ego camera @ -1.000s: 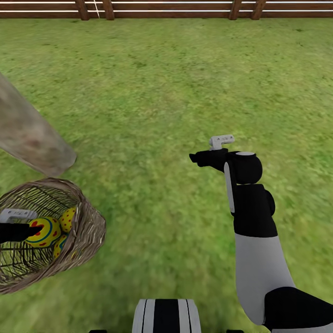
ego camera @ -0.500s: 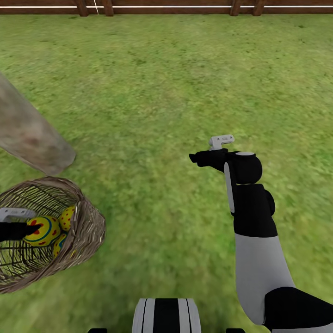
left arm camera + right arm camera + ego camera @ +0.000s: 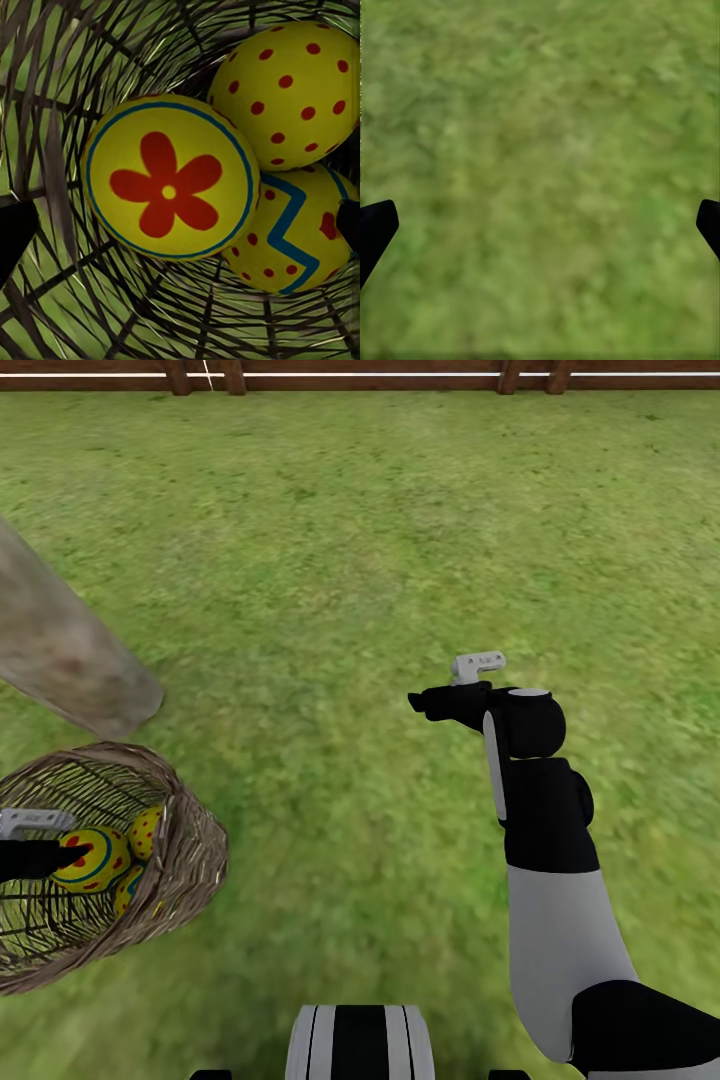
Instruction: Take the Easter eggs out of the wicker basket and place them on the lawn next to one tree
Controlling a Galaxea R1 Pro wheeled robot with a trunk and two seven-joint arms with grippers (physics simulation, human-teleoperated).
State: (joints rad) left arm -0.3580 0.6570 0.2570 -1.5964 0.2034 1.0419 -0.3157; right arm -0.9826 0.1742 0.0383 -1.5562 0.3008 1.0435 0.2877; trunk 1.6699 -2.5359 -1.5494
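Observation:
The wicker basket [image 3: 185, 860] stands on the lawn [image 3: 360, 560] at my lower left, just in front of the thick grey-brown tree [image 3: 70, 655] trunk. Three yellow Easter eggs lie in it: one with a red flower in a blue ring [image 3: 169, 187], one with red dots [image 3: 289, 94], one with a blue zigzag [image 3: 292, 236]. My left gripper [image 3: 72, 854] reaches into the basket and stands open just above the flower egg, its fingertips [image 3: 13, 232] wide on either side. My right gripper [image 3: 418, 702] hangs open over bare grass [image 3: 540, 165], holding nothing.
A brown slatted fence [image 3: 360, 378] runs along the far edge of the grass. Open lawn stretches ahead and to the right of the basket. My base [image 3: 360, 1045] shows at the bottom middle.
The whole view has shifted slightly upward in the picture. Both arms and the eggs hold almost the same places.

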